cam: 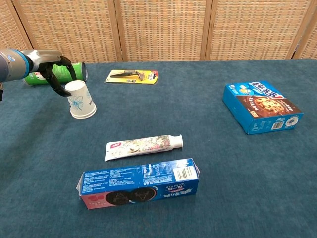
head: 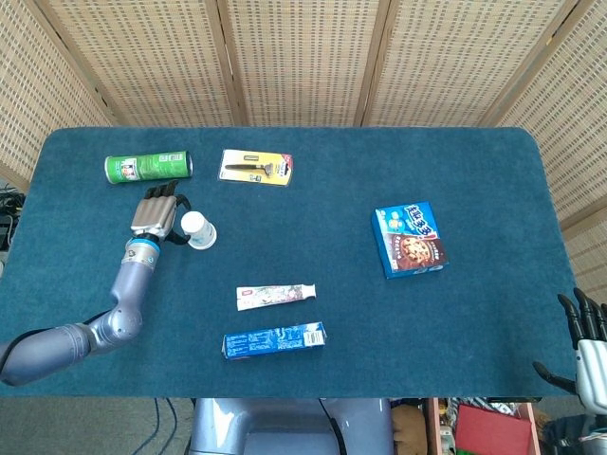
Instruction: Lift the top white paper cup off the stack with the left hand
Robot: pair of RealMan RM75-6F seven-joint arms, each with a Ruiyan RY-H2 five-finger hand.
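Observation:
The white paper cup stack (head: 198, 229) (cam: 80, 100) stands upside down on the blue table, left of centre, with a faint flower print. My left hand (head: 155, 213) (cam: 53, 73) is at the cup's upper left side, fingers curved and apart, fingertips close to the cup's top; whether they touch it is unclear. It holds nothing. My right hand (head: 590, 339) hangs off the table's near right corner with fingers spread, seen only in the head view.
A green can (head: 148, 167) lies behind the left hand. A razor pack (head: 256, 168) lies farther back. A toothpaste tube (cam: 143, 145) and a blue cookie box (cam: 139, 183) lie near the front; another cookie box (cam: 260, 106) sits right.

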